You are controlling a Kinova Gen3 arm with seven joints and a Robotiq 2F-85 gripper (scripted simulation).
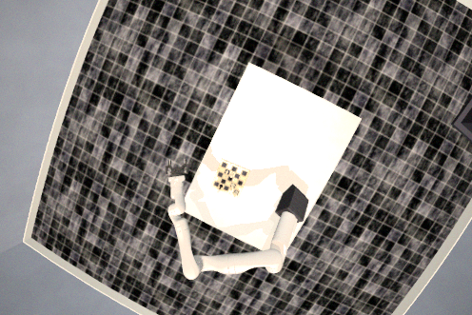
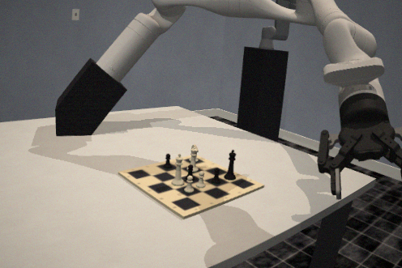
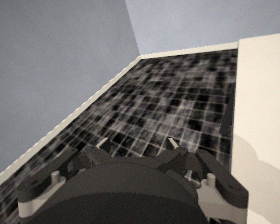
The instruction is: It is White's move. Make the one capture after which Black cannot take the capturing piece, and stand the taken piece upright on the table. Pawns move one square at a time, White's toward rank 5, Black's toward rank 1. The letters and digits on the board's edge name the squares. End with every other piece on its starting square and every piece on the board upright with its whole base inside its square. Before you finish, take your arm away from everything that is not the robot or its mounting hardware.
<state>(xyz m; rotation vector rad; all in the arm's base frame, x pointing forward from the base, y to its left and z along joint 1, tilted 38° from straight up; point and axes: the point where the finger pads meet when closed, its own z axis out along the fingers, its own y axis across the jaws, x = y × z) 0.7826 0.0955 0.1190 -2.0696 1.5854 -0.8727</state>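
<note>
The chessboard [image 1: 243,173] [image 2: 172,195] lies on the table. In the exterior view, a tall black king [image 2: 231,166] stands on its right part, with a black pawn [image 2: 216,176] beside it. Another black pawn [image 2: 168,161] stands at the back left, and a third black pawn [image 2: 190,173] is near the middle. Two tall white pieces [image 2: 178,172] [image 2: 194,161] stand left of and behind that pawn; their kinds are hard to tell. Two white pawns [image 2: 189,185] [image 2: 201,180] stand in front. All look upright. My gripper [image 1: 178,161] [image 2: 369,187] [image 3: 138,143] is open and empty, beyond the table's edge, away from the board.
The white table [image 1: 285,118] [image 2: 81,210] [image 3: 266,90] extends around the board. The arm's black base block [image 1: 292,204] [image 2: 89,100] stands on the table. A black pedestal [image 2: 263,92] stands behind the table in the exterior view. The wrist view shows tiled floor [image 3: 161,100] beyond the fingers.
</note>
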